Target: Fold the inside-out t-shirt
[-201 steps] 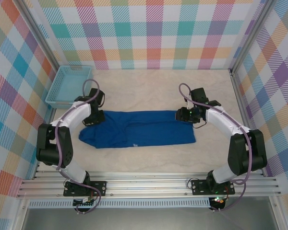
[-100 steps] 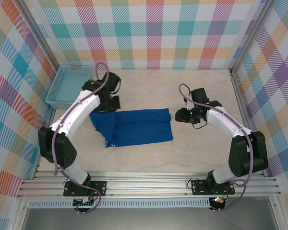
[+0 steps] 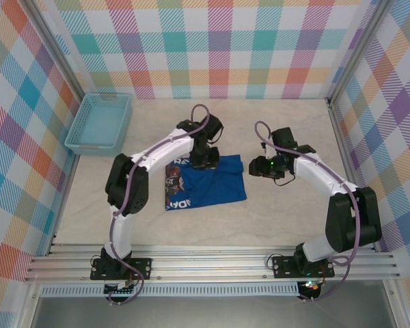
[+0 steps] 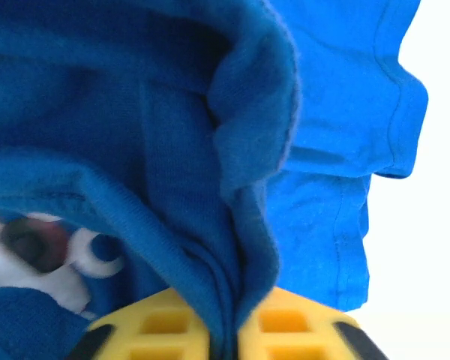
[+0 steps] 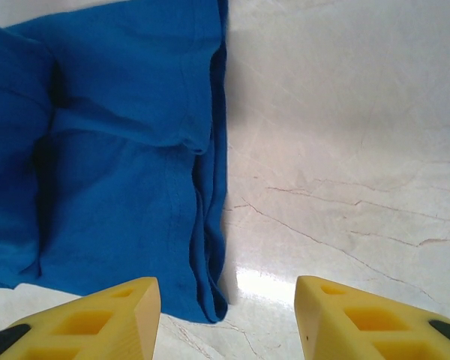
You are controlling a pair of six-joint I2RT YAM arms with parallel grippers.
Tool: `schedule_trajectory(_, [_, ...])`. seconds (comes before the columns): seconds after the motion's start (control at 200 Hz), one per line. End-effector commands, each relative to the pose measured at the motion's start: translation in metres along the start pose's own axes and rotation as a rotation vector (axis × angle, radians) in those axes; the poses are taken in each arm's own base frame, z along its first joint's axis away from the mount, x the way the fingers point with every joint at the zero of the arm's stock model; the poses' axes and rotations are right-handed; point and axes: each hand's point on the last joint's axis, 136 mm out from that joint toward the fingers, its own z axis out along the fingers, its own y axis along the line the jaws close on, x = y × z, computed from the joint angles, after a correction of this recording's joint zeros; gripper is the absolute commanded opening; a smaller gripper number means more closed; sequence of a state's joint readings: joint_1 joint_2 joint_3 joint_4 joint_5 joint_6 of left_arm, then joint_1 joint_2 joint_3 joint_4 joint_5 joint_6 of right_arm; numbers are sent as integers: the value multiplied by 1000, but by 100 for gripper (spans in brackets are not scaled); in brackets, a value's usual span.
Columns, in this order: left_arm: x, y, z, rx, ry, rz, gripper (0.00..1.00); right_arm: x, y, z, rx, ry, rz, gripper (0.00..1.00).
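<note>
Top external view: the t-shirt point(image 3: 215, 184) lies bunched into a rough square in the middle of the table point(image 3: 294, 219). Its left part is turned over, so a dark print point(image 3: 175, 190) with white letters faces up. Just beyond, the left gripper point(image 3: 206, 160) sits at the shirt's far edge. The left wrist view shows its yellow fingers point(image 4: 292, 330) squeezed together on a raised fold of blue cloth. The right gripper point(image 3: 257, 166) hovers just beside the shirt's right edge. In the right wrist view its jaws stand wide apart with nothing held, over the shirt's hem and bare tabletop. At the far left, a light blue basket point(image 3: 99, 121) rests well apart from the shirt.
</note>
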State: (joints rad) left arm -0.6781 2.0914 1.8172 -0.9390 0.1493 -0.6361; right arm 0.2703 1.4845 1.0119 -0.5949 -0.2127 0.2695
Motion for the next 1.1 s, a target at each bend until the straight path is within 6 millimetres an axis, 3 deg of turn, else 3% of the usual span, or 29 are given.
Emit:
schedule_trajectory(0.0, [3, -48, 6, 138, 2, -4, 29, 9, -1, -6, 16, 6, 4, 51])
schedule_trajectory(0.095, [11, -74, 18, 211, 19, -7, 44, 12, -7, -14, 55, -9, 10, 51])
schedule_trajectory(0.29, [29, -129, 23, 390, 93, 11, 57, 16, -28, -37, 173, -85, 48, 51])
schedule_trajectory(0.41, [27, -137, 9, 409, 72, 54, 62, 17, -37, -51, 214, -145, 83, 52])
schedule_trajectory(0.49, [22, -130, -11, 387, 24, 104, 64, 16, -35, -60, 206, -186, 89, 52])
schedule_trajectory(0.55, [19, -116, -29, 356, -24, 146, 65, 17, -26, -61, 150, -204, 85, 54])
schedule_trajectory(0.605, [17, -97, -45, 322, -85, 184, 66, 18, -6, -57, 32, -197, 60, 54])
schedule_trajectory(0.675, [11, -55, -57, 232, -159, 174, 67, 21, 28, -48, -139, -154, 10, 56])
schedule_trajectory(0.76, [8, -2, -61, 164, -189, 118, 67, 11, 48, -36, -201, -141, -30, 58])
schedule_trajectory(0.835, [9, 44, -54, 83, -205, 68, 67, -17, 48, -26, -185, -193, -37, 62])
schedule_trajectory(0.93, [11, 84, -45, 21, -208, 20, 67, -50, 41, -5, -116, -206, -50, 64])
schedule_trajectory(1.095, [14, 121, -36, -56, -217, -2, 68, -85, 29, 36, -88, -149, -19, 62])
